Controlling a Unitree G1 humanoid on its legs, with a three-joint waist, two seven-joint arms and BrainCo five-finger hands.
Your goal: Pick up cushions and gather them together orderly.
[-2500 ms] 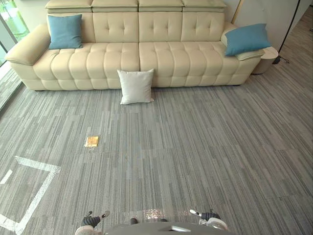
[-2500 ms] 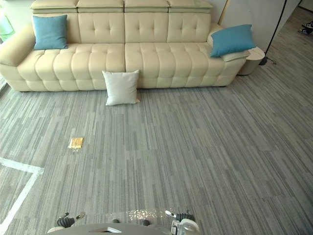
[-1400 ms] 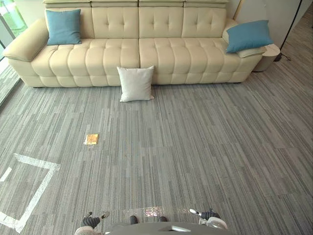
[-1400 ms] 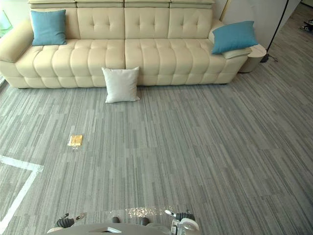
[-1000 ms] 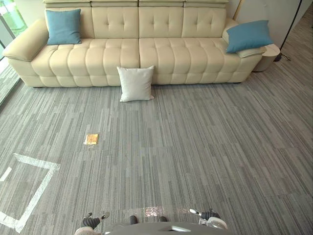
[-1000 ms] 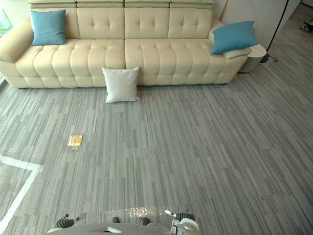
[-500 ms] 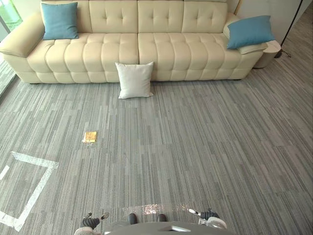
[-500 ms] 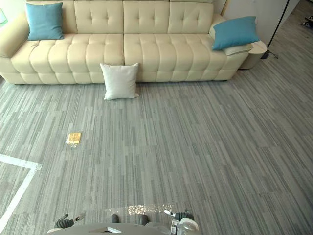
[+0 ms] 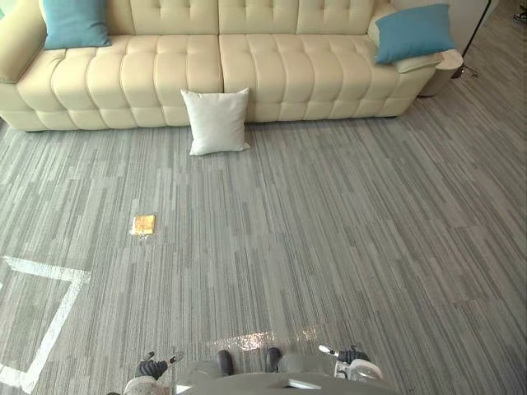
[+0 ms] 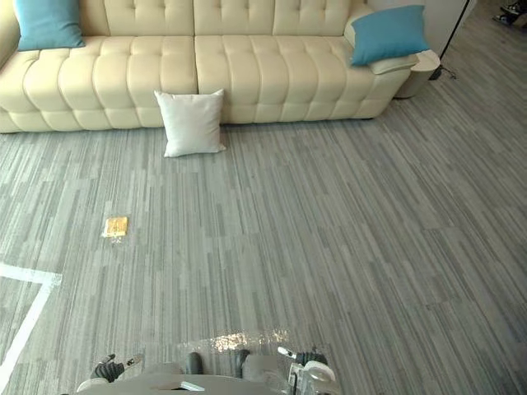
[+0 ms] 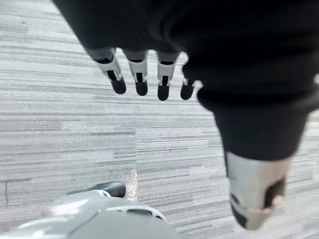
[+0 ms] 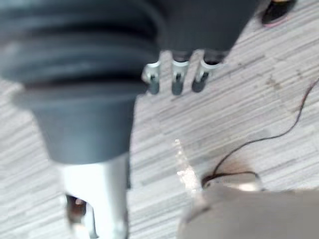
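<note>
A white cushion (image 9: 216, 121) stands on the carpet, leaning against the front of the cream sofa (image 9: 272, 78). One blue cushion (image 9: 74, 22) rests at the sofa's left end. A second blue cushion (image 9: 412, 33) lies on its right armrest. My left hand (image 9: 152, 366) and right hand (image 9: 350, 358) hang low at the near edge, far from all the cushions. In the wrist views the left hand's fingers (image 11: 139, 79) and the right hand's fingers (image 12: 174, 79) hang straight over the carpet, holding nothing.
A small yellow flat object (image 9: 143, 224) lies on the grey carpet at the left. White tape lines (image 9: 49, 325) mark the floor at the near left. A round side table (image 9: 449, 64) and a black pole (image 9: 476, 33) stand past the sofa's right end.
The whole view has shifted as the camera came nearer the sofa and tipped down. The cushions lie where they were, and both hands still hang low.
</note>
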